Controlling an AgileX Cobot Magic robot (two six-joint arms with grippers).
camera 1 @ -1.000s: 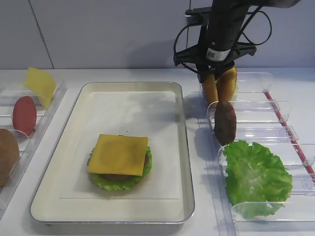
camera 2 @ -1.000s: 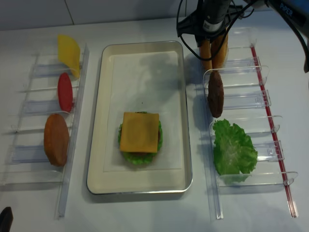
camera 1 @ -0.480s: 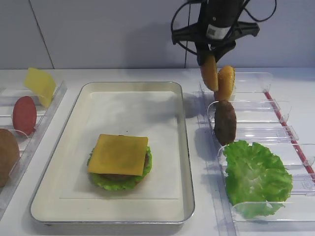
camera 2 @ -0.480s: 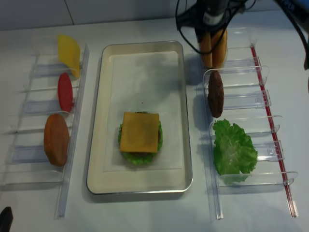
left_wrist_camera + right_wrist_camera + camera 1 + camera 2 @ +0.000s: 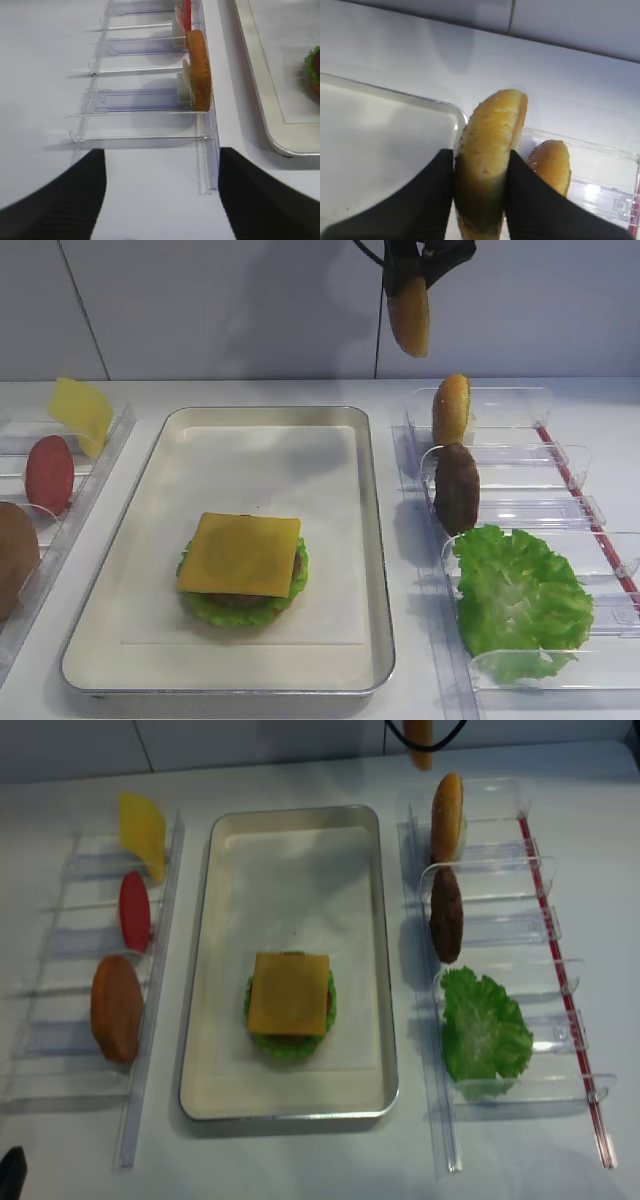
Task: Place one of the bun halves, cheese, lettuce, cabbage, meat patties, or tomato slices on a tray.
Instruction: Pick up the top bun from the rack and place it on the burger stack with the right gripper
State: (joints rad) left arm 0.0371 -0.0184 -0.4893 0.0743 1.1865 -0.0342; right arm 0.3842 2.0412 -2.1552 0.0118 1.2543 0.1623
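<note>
High above the right-hand clear rack [image 5: 520,455], a sesame-speckled bun top [image 5: 487,150] hangs on edge, pinched between the black fingers [image 5: 432,195] of the right gripper [image 5: 480,200]. Below it a second bun half [image 5: 451,408] stands upright in the rack's far slot, a dark meat patty [image 5: 458,487] just nearer, then ruffled lettuce [image 5: 520,595]. Left of the rack, the cream tray [image 5: 130,530] holds a stack topped by a cheese slice [image 5: 240,553]. Across the table, the left gripper [image 5: 160,200] hovers with fingers spread by the left rack [image 5: 150,100]. No legible writing shows.
</note>
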